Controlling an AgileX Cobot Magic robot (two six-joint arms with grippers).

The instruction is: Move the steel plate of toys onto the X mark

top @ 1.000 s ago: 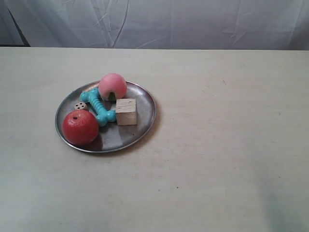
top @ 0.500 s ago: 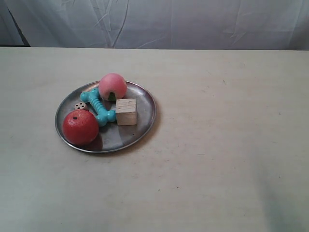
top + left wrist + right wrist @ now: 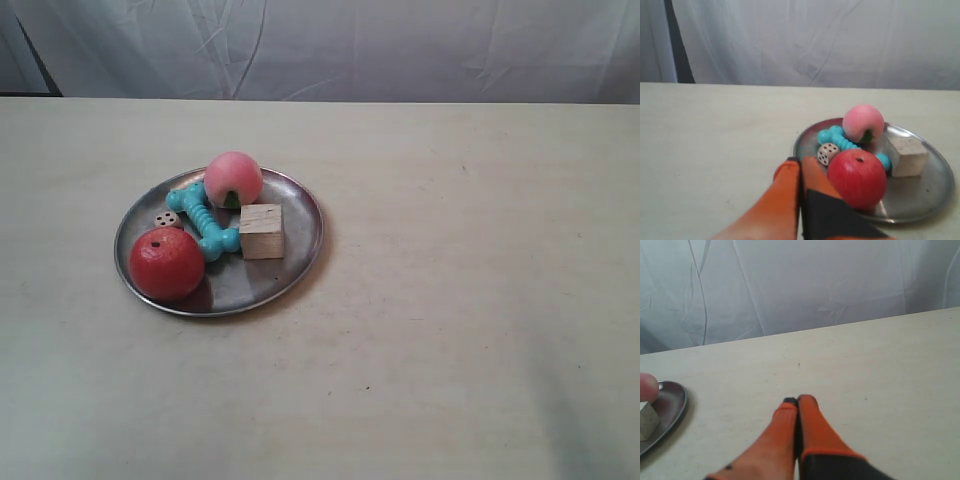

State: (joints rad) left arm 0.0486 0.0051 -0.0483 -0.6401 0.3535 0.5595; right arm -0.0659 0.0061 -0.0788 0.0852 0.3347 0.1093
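Note:
The steel plate (image 3: 292, 262) lies left of centre on the cream table. It holds a pink peach (image 3: 233, 178), a red ball (image 3: 166, 263), a teal bone (image 3: 203, 220), a wooden cube (image 3: 261, 231) and a small die (image 3: 167, 219). A tiny dark mark (image 3: 462, 170), possibly the X mark, sits to the plate's right; its shape is too small to tell. Neither gripper shows in the exterior view. My left gripper (image 3: 800, 161) is shut and empty, its tips well above the table and short of the plate. My right gripper (image 3: 797, 400) is shut and empty over bare table.
A white cloth backdrop (image 3: 400, 45) hangs behind the table's far edge. In the right wrist view the plate's edge (image 3: 671, 401) shows off to one side, and a thin dark mark (image 3: 799, 364) lies on the table beyond the fingertips.

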